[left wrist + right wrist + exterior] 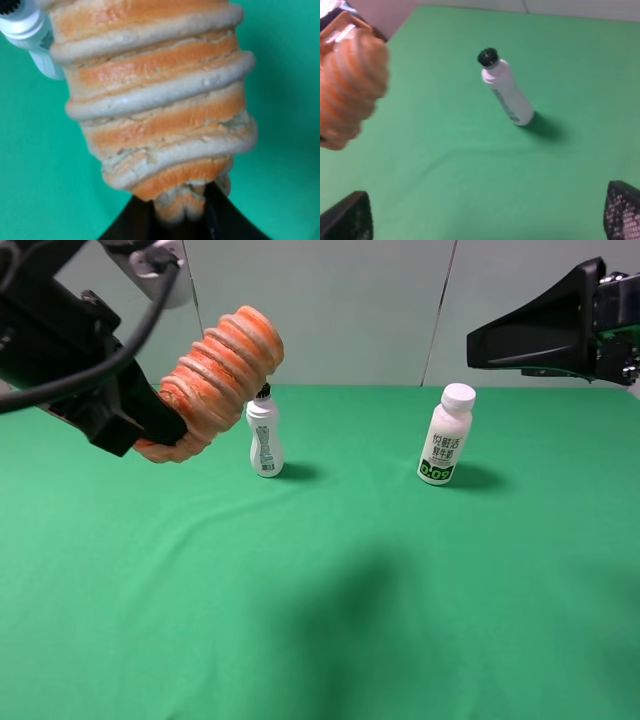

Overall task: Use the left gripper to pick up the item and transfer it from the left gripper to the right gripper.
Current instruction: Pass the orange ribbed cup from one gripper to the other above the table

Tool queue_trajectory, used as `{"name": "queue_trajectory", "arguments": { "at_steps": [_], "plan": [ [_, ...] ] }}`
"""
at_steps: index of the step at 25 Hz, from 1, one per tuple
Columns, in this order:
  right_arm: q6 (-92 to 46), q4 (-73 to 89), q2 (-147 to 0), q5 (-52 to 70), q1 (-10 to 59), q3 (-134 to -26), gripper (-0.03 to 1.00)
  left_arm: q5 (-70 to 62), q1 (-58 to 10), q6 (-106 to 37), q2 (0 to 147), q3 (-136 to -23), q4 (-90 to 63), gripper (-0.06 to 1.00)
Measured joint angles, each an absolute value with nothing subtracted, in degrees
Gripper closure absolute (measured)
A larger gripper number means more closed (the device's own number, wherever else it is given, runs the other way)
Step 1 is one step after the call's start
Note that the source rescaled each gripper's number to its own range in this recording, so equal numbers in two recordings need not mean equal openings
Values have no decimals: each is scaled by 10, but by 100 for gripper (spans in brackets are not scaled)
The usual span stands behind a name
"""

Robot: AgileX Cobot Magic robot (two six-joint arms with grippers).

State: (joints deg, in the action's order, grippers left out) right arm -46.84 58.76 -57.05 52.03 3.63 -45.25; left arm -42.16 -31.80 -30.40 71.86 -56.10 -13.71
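Exterior high view: the left tool (150, 425) is clamped on the lower end of the item (225, 365), which is carried clear above the table (320, 600). The right tool (520, 340) is well apart.

Left wrist view: the fingers (225, 222) pinch only the item's narrow end.

Right wrist view: the right tool's jaws stand apart. Present the item's free end squarely between them, and release only after they close.

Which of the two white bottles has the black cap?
The slimmer bottle on the left, nearest the orange roll; the wider bottle on the right has a white cap.
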Motion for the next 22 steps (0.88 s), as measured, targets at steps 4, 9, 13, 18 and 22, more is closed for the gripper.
{"name": "queue_trajectory", "arguments": {
  "at_steps": [4,9,13,18,22],
  "plan": [
    [-478,595,-576,527,36,-452,-3,-421,-318,-321,755,-583,-148,93],
    [-488,599,-576,531,36,-452,-3,-428,-318,-385,787,-602,-200,94],
    [-489,602,-576,531,36,-452,-3,-429,-332,-432,803,-603,-222,94],
    [-489,613,-576,536,36,-452,-3,-427,-379,-486,818,-614,-222,94],
    [-490,621,-576,555,36,-452,-3,-416,-404,-509,839,-622,-217,94]
  ]
}}
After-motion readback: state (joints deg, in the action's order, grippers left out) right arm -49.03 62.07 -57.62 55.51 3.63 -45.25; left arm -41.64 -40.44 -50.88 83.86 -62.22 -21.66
